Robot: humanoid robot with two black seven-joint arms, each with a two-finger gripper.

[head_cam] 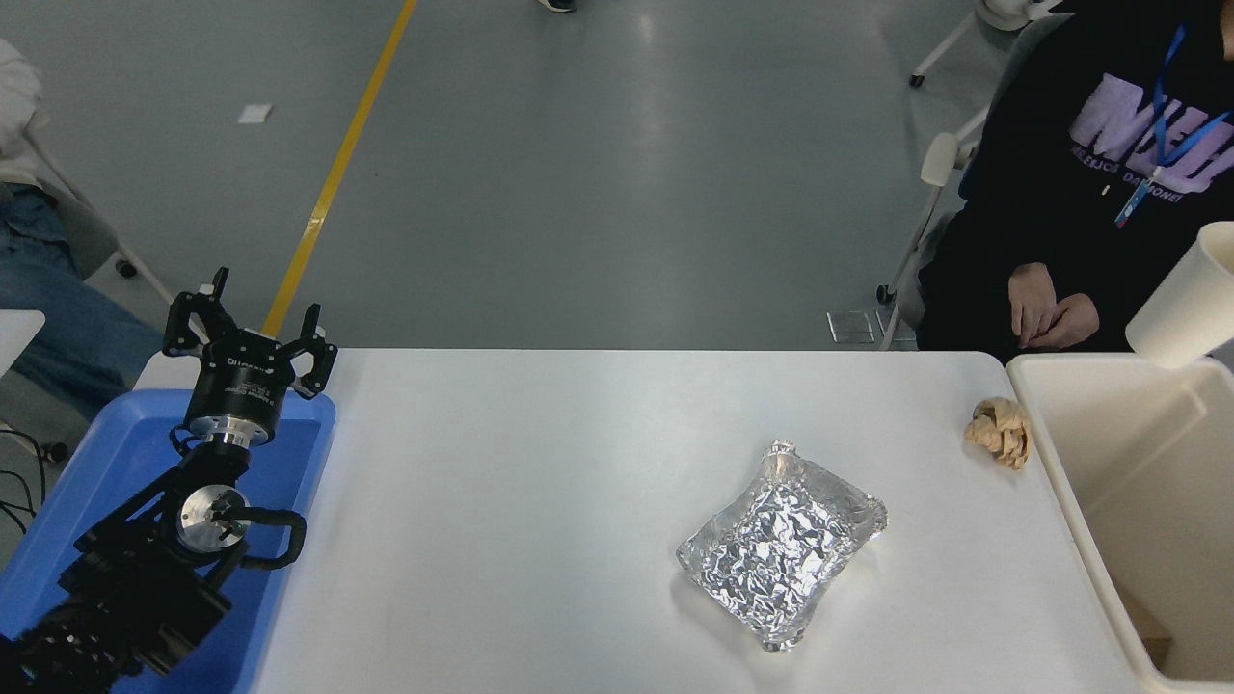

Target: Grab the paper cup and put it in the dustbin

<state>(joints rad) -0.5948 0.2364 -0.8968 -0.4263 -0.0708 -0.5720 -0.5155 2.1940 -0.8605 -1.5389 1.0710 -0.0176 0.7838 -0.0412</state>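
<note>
The cream-white paper cup (1184, 301) hangs tilted at the right edge of the head view, above the far rim of the cream-beige dustbin (1070, 453). Its mouth runs out of the picture. The right gripper that carried it is out of view past the right edge. The dustbin stands off the table's right end, and its deep inside is open to view. My left gripper (249, 333) is open and empty, parked at the lower left over the blue tray.
A crumpled brown paper ball (1001, 432) lies on the white table next to the dustbin's left wall. A crinkled silver foil packet (781, 543) lies right of the table's middle. A shallow blue tray (125, 463) sits at the left. A seated person's hands (1049, 318) rest beyond the far right corner.
</note>
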